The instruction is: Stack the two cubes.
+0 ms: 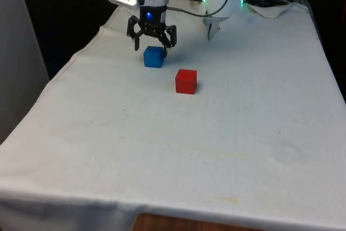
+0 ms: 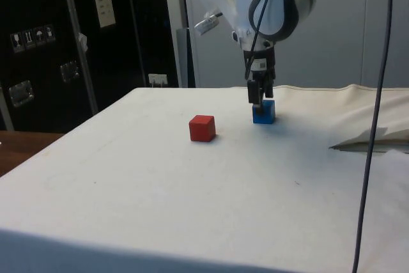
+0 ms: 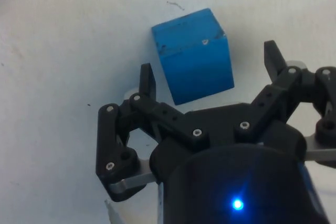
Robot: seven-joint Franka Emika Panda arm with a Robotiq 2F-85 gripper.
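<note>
Blue cube: sits on the desk toward its far end, square on its base, directly below the gripper.
Red cube: rests on the cloth near the blue cube, toward the front view's right and nearer the camera; the two are apart, not touching.
Gripper: is down around the blue cube, fingertips beside its sides, pointing straight down.
Jaws: spread wide and holding nothing; in the wrist view the fingers stand on either side of the cube with a gap on each side.
Step in hand: judged to be the approach to grasp the blue cube, so the stacking itself is not yet begun.
Doing it well: the cube looks turned slightly against the line between the fingers, so a small wrist rotation before closing would let the pads meet flat faces, not edges. The pads are already about mid-height on the cube, so close gently so it does not skid on the cloth.
Risk: a corner grip could twist the cube and spoil the later placing on the red one.
Wrist view adds: the cube's skew and its offset ahead of the fingertips, which the other two views do not reveal.
Side view adds: the height of the gripper at the blue cube, and the clear spacing to the red cube.
</note>
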